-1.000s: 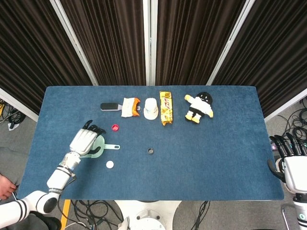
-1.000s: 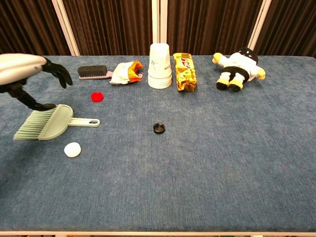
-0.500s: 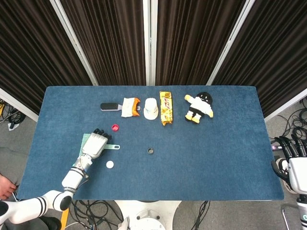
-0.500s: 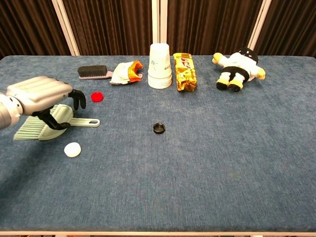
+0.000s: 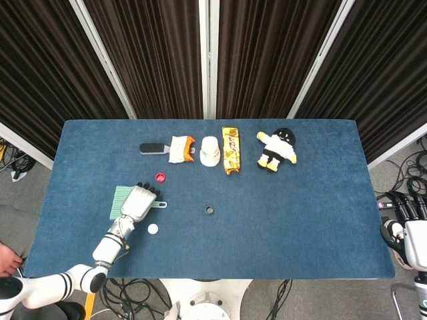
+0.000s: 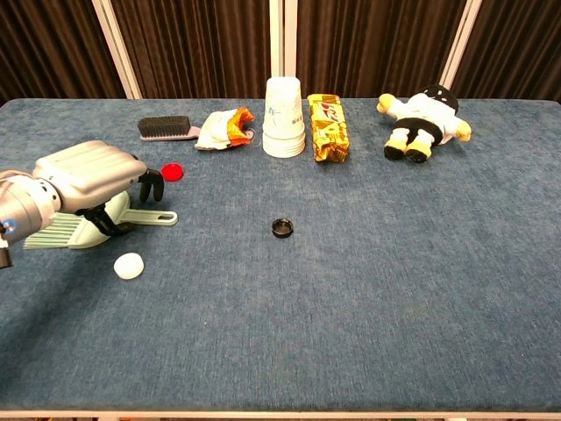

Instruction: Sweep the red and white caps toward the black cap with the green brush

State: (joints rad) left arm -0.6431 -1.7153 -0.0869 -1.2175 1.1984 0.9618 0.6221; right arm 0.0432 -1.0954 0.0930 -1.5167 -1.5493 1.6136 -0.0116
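The green brush (image 5: 121,200) (image 6: 54,228) lies flat on the blue table, bristles to the left and handle (image 6: 154,217) pointing right. My left hand (image 5: 138,203) (image 6: 88,175) hovers over the brush body with its fingers curved down across the neck; no firm grip shows. Just beyond the hand lies the red cap (image 5: 160,177) (image 6: 172,172). The white cap (image 5: 153,229) (image 6: 128,265) lies nearer me, below the handle. The black cap (image 5: 209,211) (image 6: 282,228) sits mid-table to the right. My right hand (image 5: 405,223) hangs off the table's right edge, holding nothing.
Along the far side lie a black hairbrush (image 5: 153,148) (image 6: 166,128), a crumpled snack bag (image 5: 180,148) (image 6: 226,128), stacked paper cups (image 5: 210,151) (image 6: 284,116), a gold snack packet (image 5: 230,149) (image 6: 326,127) and a plush toy (image 5: 277,149) (image 6: 423,114).
My left hand has moved right and down from the brush's left side onto it, fingers curling over the neck. The brush and caps have not shifted. My right hand has slid further out of frame.
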